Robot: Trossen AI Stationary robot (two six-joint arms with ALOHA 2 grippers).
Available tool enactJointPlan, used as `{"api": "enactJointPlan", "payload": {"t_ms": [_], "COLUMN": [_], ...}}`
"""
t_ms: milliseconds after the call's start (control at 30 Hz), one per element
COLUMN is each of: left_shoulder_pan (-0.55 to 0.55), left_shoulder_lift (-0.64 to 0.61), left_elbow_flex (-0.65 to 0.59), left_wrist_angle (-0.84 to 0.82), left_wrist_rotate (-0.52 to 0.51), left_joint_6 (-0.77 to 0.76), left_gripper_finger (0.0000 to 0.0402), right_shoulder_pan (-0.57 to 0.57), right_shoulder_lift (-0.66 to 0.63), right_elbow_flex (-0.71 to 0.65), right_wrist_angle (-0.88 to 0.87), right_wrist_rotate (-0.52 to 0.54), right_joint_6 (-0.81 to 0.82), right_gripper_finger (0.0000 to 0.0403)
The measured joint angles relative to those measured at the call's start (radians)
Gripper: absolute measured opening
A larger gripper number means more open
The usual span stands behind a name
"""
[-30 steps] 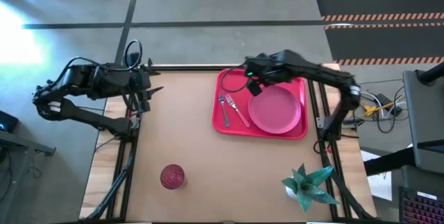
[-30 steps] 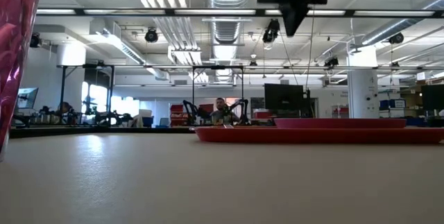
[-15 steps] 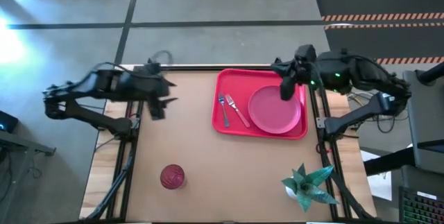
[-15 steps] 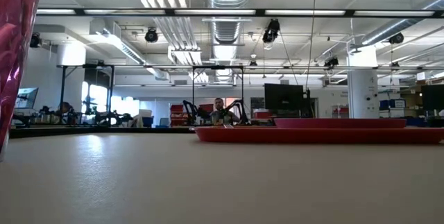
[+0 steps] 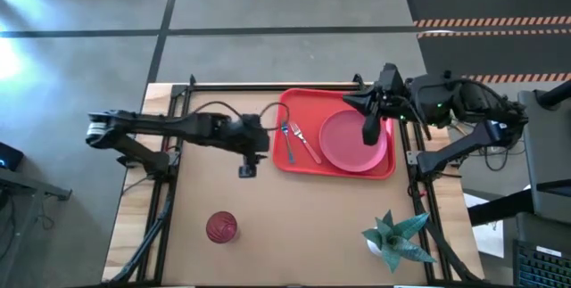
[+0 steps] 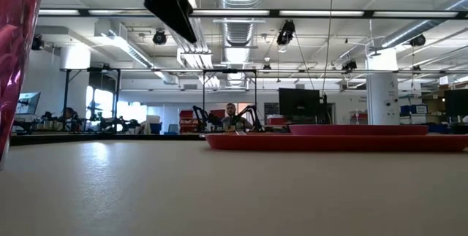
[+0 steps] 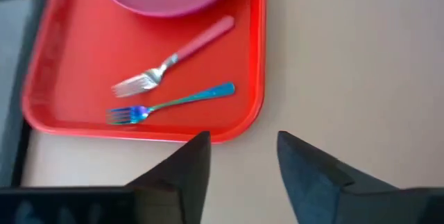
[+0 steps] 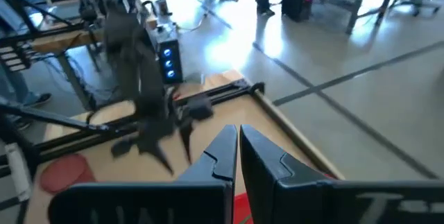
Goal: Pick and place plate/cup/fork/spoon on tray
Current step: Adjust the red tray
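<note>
The red tray lies at the table's far right. On it rest the pinkish-red plate, the pink-handled fork and the bluish-handled utensil, whose head shows tines in the left wrist view. The fork lies beside it. The dark-red cup stands on the table near the front left, and shows large at the low view's left edge. My left gripper hovers open and empty just left of the tray's near left corner. My right gripper is shut and empty above the plate's far right.
A green folded-paper plant stands at the near right corner. Bare tabletop lies between the cup and the plant. My left arm shows across the table in the right wrist view. The tray's rim rises low in the low view.
My left gripper has swung from the table's far left edge toward the right and a little nearer, still moving beside the tray's near left corner. My right gripper has risen high over the plate's far right.
</note>
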Motion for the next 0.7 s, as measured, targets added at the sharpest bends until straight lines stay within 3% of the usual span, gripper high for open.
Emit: {"api": "enactJointPlan", "payload": {"t_ms": [300, 700], "left_shoulder_pan": [0.0, 0.01], "left_shoulder_lift": [0.137, 0.294], "left_elbow_flex": [0.002, 0.002], "left_wrist_angle": [0.1, 0.132], "left_wrist_rotate": [0.002, 0.002], "left_joint_6": [0.018, -0.008], "left_gripper_finger": [0.0012, 0.0], "right_shoulder_pan": [0.0, 0.0], "right_shoulder_lift": [-0.034, -0.091], "right_elbow_flex": [0.0, 0.002], "right_wrist_angle": [0.045, 0.047], "right_wrist_rotate": [0.0, -0.023], "right_joint_6": [-0.093, -0.121], "right_gripper_finger": [0.0008, 0.0008]}}
